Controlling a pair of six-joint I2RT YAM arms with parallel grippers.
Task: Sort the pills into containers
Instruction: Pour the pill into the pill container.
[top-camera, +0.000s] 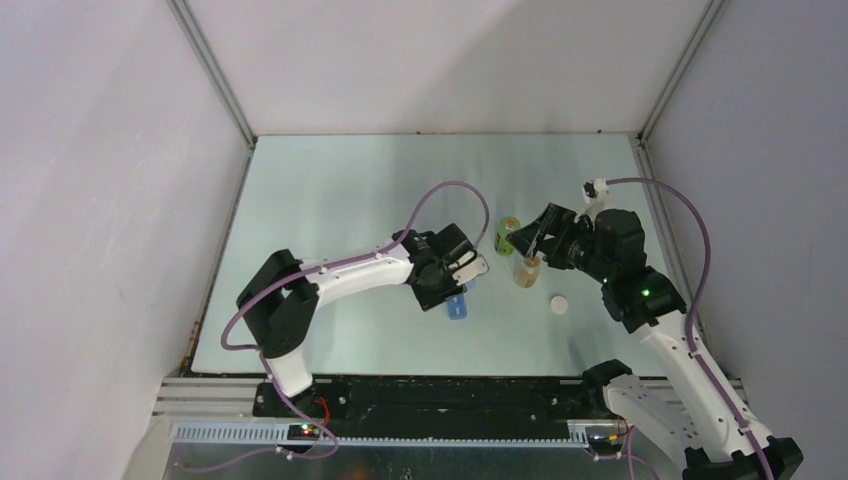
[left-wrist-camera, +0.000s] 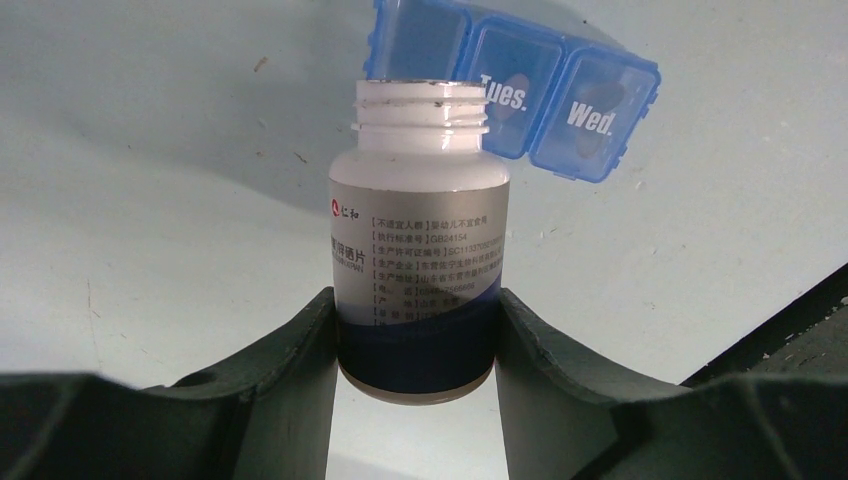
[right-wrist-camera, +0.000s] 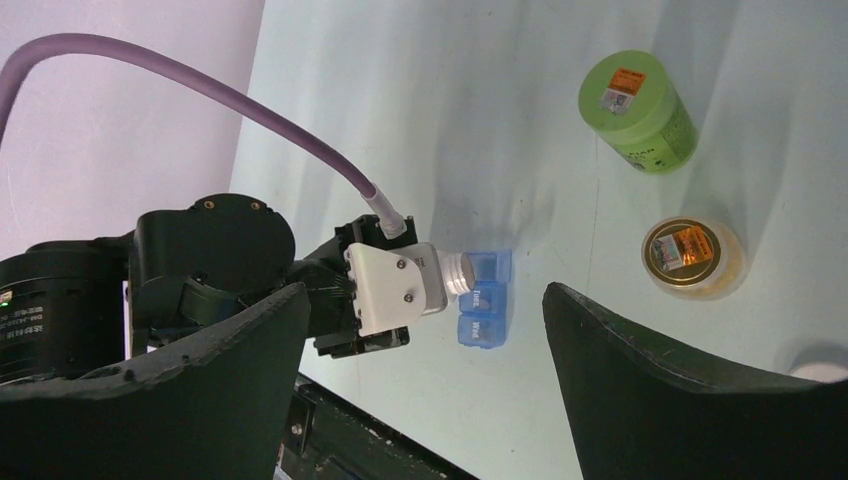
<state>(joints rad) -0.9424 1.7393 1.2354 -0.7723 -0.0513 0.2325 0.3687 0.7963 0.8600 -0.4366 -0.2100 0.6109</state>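
Mouth first, the white plastic pill bottle points at the see-through blue plastic pill box with day names on its lids. The left gripper is squeezed tight on the bottom part of the bottle, one finger on each side. The bottle has no cap on. Its long side runs straight from the gripper to the box, and it lies almost flat above the pale table. So the box is right ahead of the left gripper, just past the bottle mouth, and the left arm is the near one.

The right gripper has its fingers spread wide and holds nothing. It hangs well apart from the box, above the amber jar with a gold lid and near the round green bottle. A small white round cap lies alone on the table.

I think the next move is to tip pills out, so the mouth must sit over one open cup. The bottle hides the first cup, so I cannot tell if its lid is open or if the mouth touches it. No pills show inside the bottle. Dark shapes sit in the "Tues." and "Wed." cups, too blurry to name.
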